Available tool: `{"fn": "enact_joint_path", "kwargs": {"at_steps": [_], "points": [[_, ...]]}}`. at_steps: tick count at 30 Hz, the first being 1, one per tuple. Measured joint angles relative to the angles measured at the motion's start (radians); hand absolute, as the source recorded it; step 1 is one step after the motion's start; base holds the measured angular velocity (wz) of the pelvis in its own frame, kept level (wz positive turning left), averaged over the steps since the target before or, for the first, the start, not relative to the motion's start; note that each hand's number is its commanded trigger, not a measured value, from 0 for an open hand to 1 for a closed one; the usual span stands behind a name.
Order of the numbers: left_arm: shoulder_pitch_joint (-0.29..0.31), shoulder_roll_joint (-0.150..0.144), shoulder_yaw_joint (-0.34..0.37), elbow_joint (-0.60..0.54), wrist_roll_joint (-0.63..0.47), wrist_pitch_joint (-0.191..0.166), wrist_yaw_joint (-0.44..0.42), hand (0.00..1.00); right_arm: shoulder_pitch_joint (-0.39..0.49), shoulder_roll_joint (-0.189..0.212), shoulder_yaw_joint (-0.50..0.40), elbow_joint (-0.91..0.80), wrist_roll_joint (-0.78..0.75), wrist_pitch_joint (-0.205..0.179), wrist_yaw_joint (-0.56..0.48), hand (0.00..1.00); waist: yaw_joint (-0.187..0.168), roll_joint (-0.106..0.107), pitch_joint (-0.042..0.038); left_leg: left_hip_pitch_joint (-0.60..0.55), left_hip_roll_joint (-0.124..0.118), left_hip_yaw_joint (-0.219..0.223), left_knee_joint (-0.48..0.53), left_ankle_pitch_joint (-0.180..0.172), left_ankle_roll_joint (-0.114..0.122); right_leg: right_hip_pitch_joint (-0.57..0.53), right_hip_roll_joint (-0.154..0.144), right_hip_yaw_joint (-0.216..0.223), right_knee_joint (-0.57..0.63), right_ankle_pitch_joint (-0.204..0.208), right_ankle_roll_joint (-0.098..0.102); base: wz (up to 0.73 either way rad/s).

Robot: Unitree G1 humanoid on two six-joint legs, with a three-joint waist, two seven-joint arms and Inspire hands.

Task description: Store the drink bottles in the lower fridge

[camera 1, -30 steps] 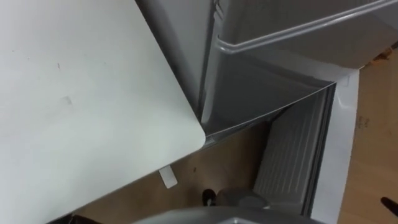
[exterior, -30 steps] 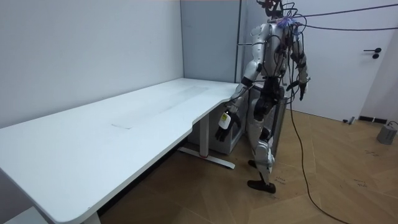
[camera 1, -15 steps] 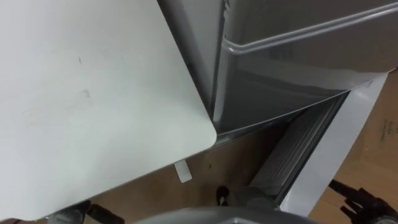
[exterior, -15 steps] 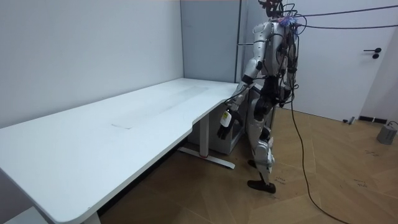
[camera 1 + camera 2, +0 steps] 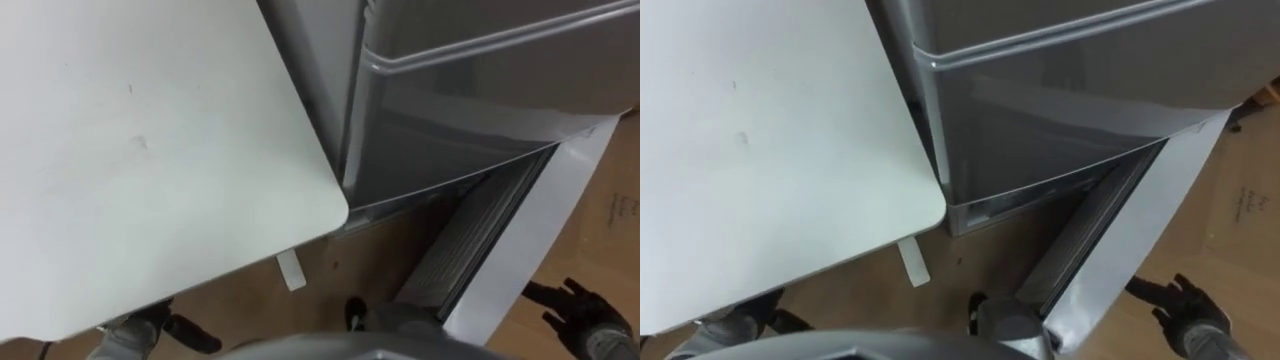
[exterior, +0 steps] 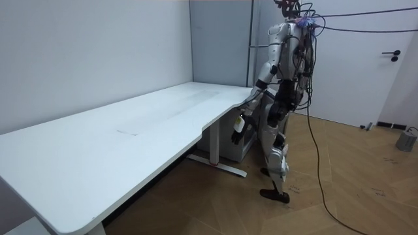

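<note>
The right hand (image 5: pixel 578 308) is seen low, to the right of the fridge (image 5: pixel 450 130), with its fingers spread wide and nothing held in them. It is kept just clear of the outer edge of the lower fridge door (image 5: pixel 565 205), which is swung open toward the robot. Between that door and the fridge body a ribbed white lining (image 5: pixel 470 240) is exposed. Above the open compartment, the grey front of the fridge is closed.

The left hand (image 5: pixel 140 332) is seen low, to the left of the fridge, under the rounded corner of the white surface (image 5: pixel 130 150). Whether it is open or closed cannot be told, nor whether a drink is carried in it. In the room view this hand (image 6: pixel 239 125) is hung beside the fridge, below the surface's edge.

The surface is set right against the fridge's left side. On the wooden floor (image 5: pixel 385 250) to the left of the fridge, the end of the desk leg's white foot bar is seen. In the room view the robot is stood directly before the fridge, at the surface's end.
</note>
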Motion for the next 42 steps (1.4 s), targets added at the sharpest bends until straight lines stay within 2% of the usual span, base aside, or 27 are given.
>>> {"fn": "enact_joint_path", "kwargs": {"at_steps": [1, 2, 3, 4, 5, 6, 7, 9, 10, 12, 13, 16, 17, 18, 19, 20, 21, 22, 23, 24, 25, 26, 28, 29, 30, 33, 42], "points": [[0.001, 0.000, 0.000, -0.003, 0.000, 0.000, 0.000, 0.00, 0.000, -0.001, 0.005, -0.009, -0.005, -0.001, -0.004, 0.00, 0.003, 0.000, -0.0001, -0.006, 0.000, 0.001, 0.014, -0.005, 0.001, -0.008, 0.000, 0.003, 0.004, 0.000, 0.000, -0.30], [0.001, 0.000, 0.000, -0.009, 0.000, 0.000, 0.000, 0.00, -0.001, -0.001, 0.014, -0.011, -0.018, -0.002, -0.005, 0.00, 0.021, -0.006, -0.0001, -0.012, -0.001, 0.000, 0.043, -0.019, 0.002, -0.025, 0.009, 0.022, 0.021, 0.001, 0.000, -0.62], [0.010, 0.000, 0.003, -0.007, 0.000, -0.001, 0.000, 0.00, -0.011, 0.000, 0.028, -0.031, -0.036, -0.002, -0.005, 0.00, 0.048, -0.008, 0.0004, -0.012, -0.001, -0.018, 0.070, -0.037, 0.002, -0.038, 0.028, 0.063, 0.042, 0.001, -0.001, -0.87], [0.016, -0.001, 0.003, -0.005, 0.000, 0.000, 0.000, 0.00, -0.016, 0.000, 0.042, -0.047, -0.043, -0.003, -0.006, 0.00, 0.063, -0.009, 0.0022, -0.013, -0.006, -0.051, 0.084, -0.048, 0.004, -0.045, 0.041, 0.088, 0.051, 0.004, -0.002, -1.27], [0.028, -0.001, 0.003, -0.002, -0.001, 0.000, 0.000, 0.00, -0.038, 0.008, 0.080, -0.061, -0.053, -0.008, -0.005, 0.00, 0.088, -0.011, 0.0037, -0.021, -0.020, -0.142, 0.109, -0.064, 0.011, -0.053, 0.058, 0.130, 0.059, 0.015, -0.001, -1.13], [0.026, -0.002, 0.003, 0.012, -0.001, 0.000, 0.000, 0.00, -0.060, 0.019, 0.097, -0.062, -0.053, -0.014, -0.006, 0.00, 0.091, -0.016, 0.0060, -0.032, -0.031, -0.194, 0.122, -0.075, 0.015, -0.058, 0.070, 0.155, 0.067, 0.023, 0.000, -0.90], [0.025, -0.002, 0.003, 0.016, -0.001, 0.000, 0.000, 0.00, -0.065, 0.027, 0.101, -0.065, -0.053, -0.014, -0.005, 0.00, 0.090, -0.019, 0.0066, -0.039, -0.033, -0.200, 0.128, -0.078, 0.015, -0.062, 0.072, 0.159, 0.069, 0.024, 0.004, -0.39], [0.018, -0.004, 0.001, 0.011, -0.001, -0.004, 0.000, 0.00, -0.078, 0.049, 0.121, -0.113, -0.074, -0.009, -0.002, 0.00, 0.074, -0.026, 0.0030, -0.071, -0.035, -0.190, 0.155, -0.081, 0.019, -0.077, 0.070, 0.164, 0.067, 0.039, 0.018, -0.06], [0.016, -0.005, 0.001, 0.010, 0.000, -0.004, 0.000, 0.00, -0.084, 0.052, 0.131, -0.120, -0.086, -0.010, 0.001, 0.00, 0.070, -0.028, 0.0027, -0.076, -0.036, -0.187, 0.162, -0.081, 0.020, -0.082, 0.072, 0.166, 0.067, 0.044, 0.021, -0.07], [0.017, -0.005, 0.002, 0.009, -0.001, -0.007, 0.000, 0.00, -0.096, 0.074, 0.138, -0.124, -0.114, -0.009, 0.034, 0.00, 0.063, -0.037, -0.0049, -0.081, -0.043, -0.171, 0.164, -0.075, 0.023, -0.089, 0.076, 0.187, 0.064, 0.063, 0.024, -0.19], [0.018, -0.005, 0.002, 0.009, -0.001, -0.008, 0.000, 0.00, -0.095, 0.079, 0.138, -0.129, -0.116, -0.008, 0.041, 0.00, 0.062, -0.038, -0.0052, -0.081, -0.045, -0.168, 0.164, -0.073, 0.025, -0.089, 0.076, 0.192, 0.062, 0.069, 0.023, -0.20], [0.017, -0.005, 0.006, 0.014, -0.002, -0.013, 0.000, 0.00, -0.098, 0.089, 0.146, -0.136, -0.115, 0.003, 0.071, 0.00, 0.064, -0.044, -0.0105, -0.089, -0.054, -0.143, 0.150, -0.055, 0.041, -0.083, 0.071, 0.220, 0.009, 0.126, 0.032, -0.26], [0.018, -0.005, 0.018, 0.016, -0.001, -0.020, 0.000, 0.00, -0.098, 0.092, 0.146, -0.140, -0.118, 0.013, 0.091, 0.00, 0.069, -0.049, -0.0114, -0.093, -0.051, -0.123, 0.135, -0.042, 0.051, -0.074, 0.063, 0.211, -0.030, 0.162, 0.035, -0.49], [0.019, -0.006, 0.052, 0.021, 0.005, -0.022, 0.000, 0.00, -0.103, 0.099, 0.145, -0.144, -0.142, 0.020, 0.111, 0.00, 0.086, -0.059, -0.0142, -0.091, -0.036, -0.073, 0.115, -0.028, 0.058, -0.092, 0.041, 0.109, 0.004, 0.156, 0.004, -0.59], [0.020, -0.008, 0.062, 0.024, 0.007, -0.019, 0.000, 0.00, -0.106, 0.101, 0.146, -0.144, -0.153, 0.023, 0.122, 0.00, 0.100, -0.062, -0.0124, -0.085, -0.032, -0.057, 0.110, -0.026, 0.058, -0.099, 0.023, 0.031, 0.069, 0.112, -0.015, -0.76], [0.027, -0.012, 0.070, 0.022, 0.003, -0.016, 0.000, 0.00, -0.107, 0.101, 0.146, -0.144, -0.160, 0.024, 0.140, 0.00, 0.108, -0.067, -0.0154, -0.070, -0.030, -0.028, 0.089, -0.019, 0.061, -0.087, -0.015, -0.107, 0.166, 0.017, -0.018, -0.70], [0.028, -0.015, 0.069, 0.017, -0.001, -0.011, 0.000, 0.00, -0.110, 0.100, 0.146, -0.144, -0.158, 0.024, 0.153, 0.00, 0.125, -0.074, -0.0170, -0.065, -0.030, -0.009, 0.083, -0.014, 0.060, -0.065, -0.059, -0.191, 0.232, -0.055, -0.013, -0.62], [0.029, -0.015, 0.069, 0.014, -0.002, -0.005, 0.000, 0.00, -0.112, 0.101, 0.149, -0.144, -0.157, 0.024, 0.156, 0.00, 0.128, -0.073, -0.0150, -0.065, -0.030, -0.002, 0.083, -0.014, 0.059, -0.050, -0.080, -0.212, 0.260, -0.087, -0.010, -0.39], [0.029, -0.015, 0.068, 0.012, -0.003, 0.004, 0.000, 0.00, -0.114, 0.102, 0.167, -0.142, -0.156, 0.024, 0.158, 0.00, 0.128, -0.080, -0.0166, -0.059, -0.030, 0.005, 0.085, -0.014, 0.059, -0.007, -0.123, -0.232, 0.297, -0.140, 0.008, -0.28], [0.029, -0.014, 0.068, 0.004, -0.024, 0.009, 0.000, 0.00, -0.115, 0.102, 0.191, -0.139, -0.151, 0.028, 0.164, 0.00, 0.131, -0.086, -0.0141, -0.055, -0.034, 0.020, 0.090, -0.017, 0.055, 0.035, -0.165, -0.230, 0.315, -0.181, 0.038, -0.30], [0.028, -0.012, 0.068, -0.003, -0.038, 0.012, 0.000, 0.00, -0.120, 0.104, 0.201, -0.139, -0.146, 0.034, 0.165, 0.00, 0.136, -0.098, -0.0136, -0.055, -0.033, 0.028, 0.097, -0.021, 0.050, 0.049, -0.177, -0.223, 0.310, -0.193, 0.049, -0.43], [0.021, -0.013, 0.078, -0.011, -0.045, 0.015, 0.000, 0.00, -0.138, 0.110, 0.211, -0.138, -0.147, 0.047, 0.164, 0.00, 0.152, -0.108, -0.0018, -0.059, -0.032, 0.036, 0.124, -0.029, 0.040, 0.051, -0.173, -0.225, 0.267, -0.206, 0.051, -0.56], [0.012, -0.021, 0.080, -0.015, -0.051, 0.014, 0.000, 0.00, -0.166, 0.112, 0.229, -0.137, -0.149, 0.064, 0.161, 0.00, 0.167, -0.100, -0.0057, -0.091, -0.032, 0.022, 0.139, -0.028, 0.032, 0.053, -0.143, -0.217, 0.188, -0.194, 0.027, -0.51], [0.008, -0.022, 0.080, -0.014, -0.060, 0.014, 0.000, 0.00, -0.178, 0.120, 0.237, -0.137, -0.148, 0.066, 0.161, 0.00, 0.169, -0.094, -0.0063, -0.104, -0.031, 0.001, 0.130, -0.017, 0.030, 0.056, -0.131, -0.217, 0.150, -0.175, 0.017, -0.27], [0.009, -0.022, 0.079, -0.014, -0.061, 0.014, 0.000, 0.00, -0.177, 0.132, 0.237, -0.137, -0.149, 0.066, 0.162, 0.00, 0.170, -0.093, -0.0068, -0.104, -0.029, -0.021, 0.123, -0.010, 0.030, 0.065, -0.120, -0.218, 0.117, -0.158, 0.016, -0.20], [0.011, -0.027, 0.080, -0.017, -0.079, 0.010, 0.000, 0.00, -0.176, 0.143, 0.237, -0.138, -0.158, 0.066, 0.164, 0.00, 0.172, -0.093, -0.0083, -0.098, -0.019, -0.028, 0.112, -0.008, 0.033, 0.078, -0.110, -0.216, 0.077, -0.136, 0.020, -0.07], [0.042, -0.042, 0.097, -0.045, -0.073, 0.009, 0.011, 0.00, -0.186, 0.154, 0.238, -0.138, -0.197, 0.067, 0.156, 0.00, 0.184, -0.090, -0.0068, -0.079, -0.024, -0.036, 0.098, -0.007, 0.035, 0.102, -0.110, -0.225, 0.066, -0.128, 0.024, 0.00]]}}
